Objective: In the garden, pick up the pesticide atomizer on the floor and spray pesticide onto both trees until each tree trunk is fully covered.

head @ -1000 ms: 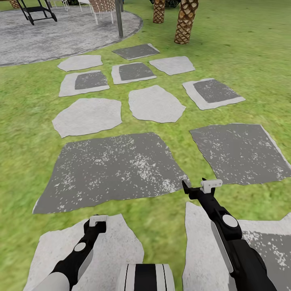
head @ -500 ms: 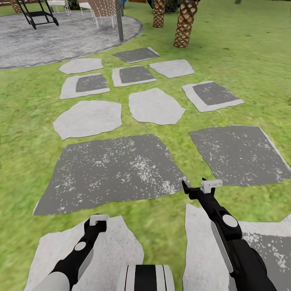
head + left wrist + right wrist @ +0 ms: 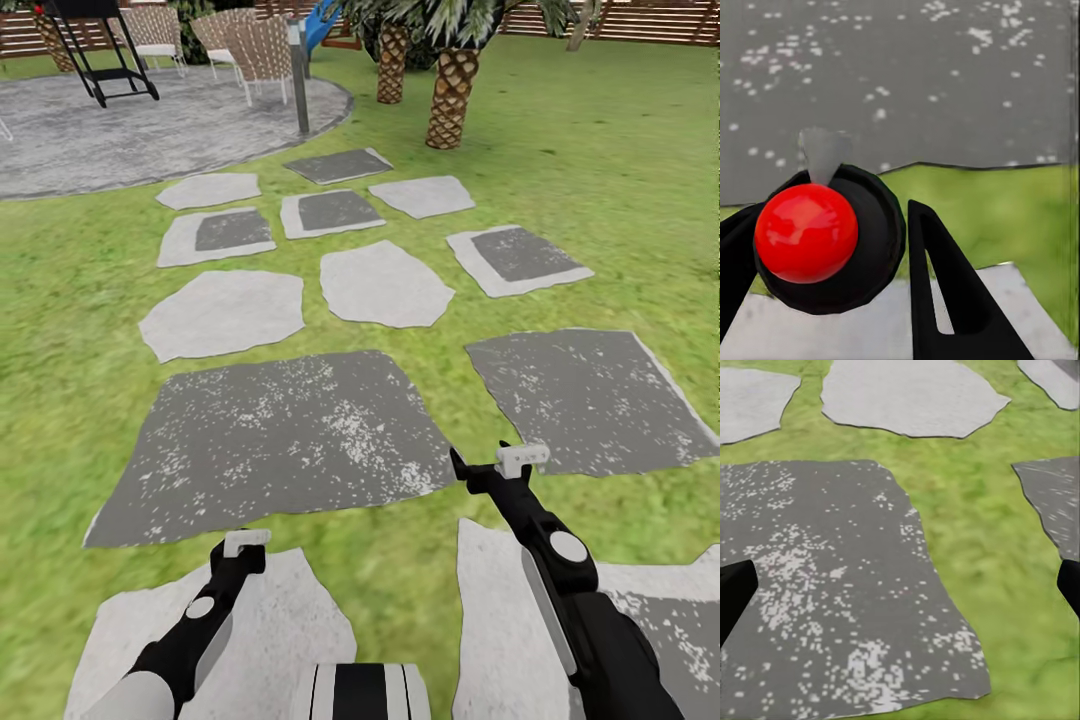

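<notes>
L gripper (image 3: 862, 247) clamps the atomizer (image 3: 806, 232), red top facing cam along the fingers, R gripper (image 3: 478, 468) spread wide & empty over slabs (image 3: 270, 435); thick trunks visible already.

We see rough, speckled dark stone slabs (image 3: 270, 440) beside paler, smoother matt ones (image 3: 380, 285), all set in blurry, soft-looking grass (image 3: 620, 180). The palm trunks (image 3: 448, 100) look scaly and coarse. Behind them runs a slatted wooden fence (image 3: 640, 20). In the left end effector (image 3: 855, 255) sits the atomizer (image 3: 825, 240), its red top glossy plastic, between matt black fingers (image 3: 952, 300).
</notes>
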### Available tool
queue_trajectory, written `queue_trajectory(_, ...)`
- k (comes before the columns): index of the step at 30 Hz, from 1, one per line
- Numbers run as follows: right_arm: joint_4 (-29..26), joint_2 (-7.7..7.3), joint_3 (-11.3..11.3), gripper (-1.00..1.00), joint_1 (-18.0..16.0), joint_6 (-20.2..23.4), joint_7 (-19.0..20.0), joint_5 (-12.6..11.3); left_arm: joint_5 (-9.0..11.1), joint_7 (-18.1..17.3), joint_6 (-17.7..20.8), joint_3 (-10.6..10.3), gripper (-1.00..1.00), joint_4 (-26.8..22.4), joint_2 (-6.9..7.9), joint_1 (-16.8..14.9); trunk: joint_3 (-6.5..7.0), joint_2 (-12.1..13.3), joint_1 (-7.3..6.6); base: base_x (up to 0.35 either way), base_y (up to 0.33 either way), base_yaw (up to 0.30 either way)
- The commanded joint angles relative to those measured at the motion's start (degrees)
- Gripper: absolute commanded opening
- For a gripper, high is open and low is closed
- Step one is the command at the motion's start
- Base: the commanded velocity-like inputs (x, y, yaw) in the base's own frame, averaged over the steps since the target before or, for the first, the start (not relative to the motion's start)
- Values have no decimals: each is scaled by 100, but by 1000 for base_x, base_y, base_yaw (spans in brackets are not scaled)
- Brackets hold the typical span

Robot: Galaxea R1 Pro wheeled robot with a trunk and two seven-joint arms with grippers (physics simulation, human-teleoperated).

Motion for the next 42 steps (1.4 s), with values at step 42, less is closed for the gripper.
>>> queue_trajectory(42,450,416,656,100,7,27,-21,8,5,-10,2675,110,-100,-715,210,-253,893,405,-282,0,0,0)
